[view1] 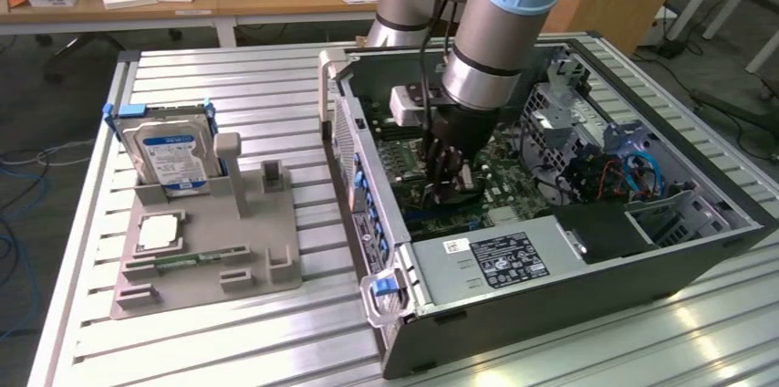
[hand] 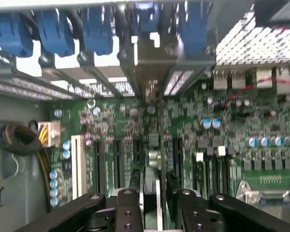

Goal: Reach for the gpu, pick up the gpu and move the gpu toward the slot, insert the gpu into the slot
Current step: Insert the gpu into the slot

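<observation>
Now the gripper [view1: 448,188] is down inside the open case [view1: 681,250], low over the motherboard [hand: 222,145]. Jaws clamped on the gpu [hand: 152,191], held edge-on between them; in the wrist view it shows as a thin card running toward the case's rear wall. Card edge sits over the row of dark slots [hand: 120,162]; which one, cannot tell. To seat it well: keep card upright and parallel to the slot, line up the bracket end first, press straight down, no twist.
</observation>
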You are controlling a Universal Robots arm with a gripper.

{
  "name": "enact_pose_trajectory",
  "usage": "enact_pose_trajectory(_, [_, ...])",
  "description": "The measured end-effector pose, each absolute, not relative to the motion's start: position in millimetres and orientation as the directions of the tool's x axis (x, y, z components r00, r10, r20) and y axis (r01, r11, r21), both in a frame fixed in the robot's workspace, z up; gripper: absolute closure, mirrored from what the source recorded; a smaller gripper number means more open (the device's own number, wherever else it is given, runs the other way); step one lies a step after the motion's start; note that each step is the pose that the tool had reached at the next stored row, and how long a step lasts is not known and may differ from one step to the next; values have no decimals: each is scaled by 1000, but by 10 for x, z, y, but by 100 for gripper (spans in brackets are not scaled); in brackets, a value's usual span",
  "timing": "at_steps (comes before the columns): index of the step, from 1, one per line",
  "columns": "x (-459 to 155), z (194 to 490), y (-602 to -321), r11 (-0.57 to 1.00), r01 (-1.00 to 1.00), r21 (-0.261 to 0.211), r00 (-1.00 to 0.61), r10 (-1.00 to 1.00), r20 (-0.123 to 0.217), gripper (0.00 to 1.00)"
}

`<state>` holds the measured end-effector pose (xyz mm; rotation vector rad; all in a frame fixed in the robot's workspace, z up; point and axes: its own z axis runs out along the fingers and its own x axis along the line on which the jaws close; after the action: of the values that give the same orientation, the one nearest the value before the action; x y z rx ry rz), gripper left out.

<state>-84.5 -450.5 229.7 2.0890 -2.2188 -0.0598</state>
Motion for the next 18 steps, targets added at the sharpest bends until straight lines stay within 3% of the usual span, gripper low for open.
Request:
enact_pose_trajectory(5, [-857,2296,-4494,62,-998,23,-61,-997,45,65])
enact_pose_trajectory(18, [-858,2296,-4494,27,-999,20,-26,-999,45,65])
